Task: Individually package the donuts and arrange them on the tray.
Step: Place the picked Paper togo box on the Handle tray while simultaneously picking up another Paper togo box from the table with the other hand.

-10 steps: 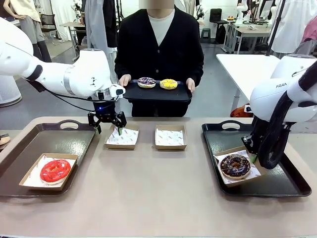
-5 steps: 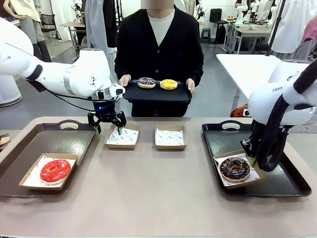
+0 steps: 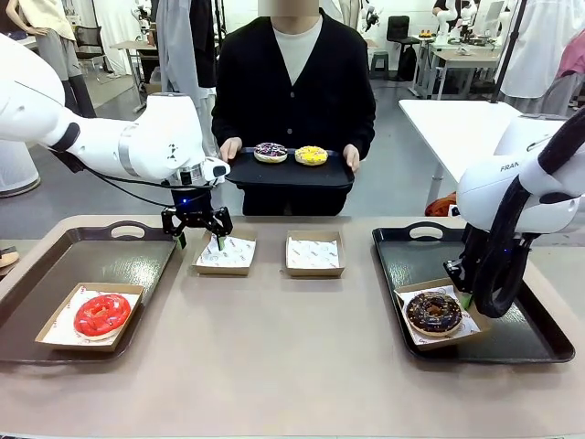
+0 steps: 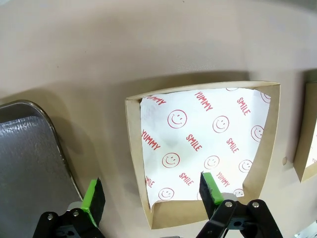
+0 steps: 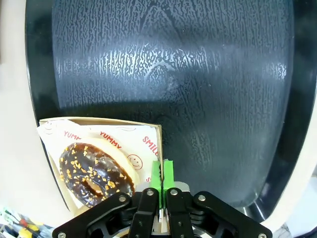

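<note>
The right arm has edged downward since a second ago. Its right gripper [image 5: 162, 174] seems pinched nearly shut on the side wall of the carton [image 5: 99, 120] holding the glossy, nut-flecked chocolate donut [image 5: 94, 173], near the right tray's [image 5: 173, 59] front edge. The left gripper [image 4: 151, 188] stands wide open, astride an empty carton's [image 4: 132, 148] wall. The liner [image 4: 208, 134] reads "YUMMY" and "SMILE" in red.

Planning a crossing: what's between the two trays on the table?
Front view: an empty paper-lined box under the left gripper, a second box beside it; nearer, bare table.
</note>
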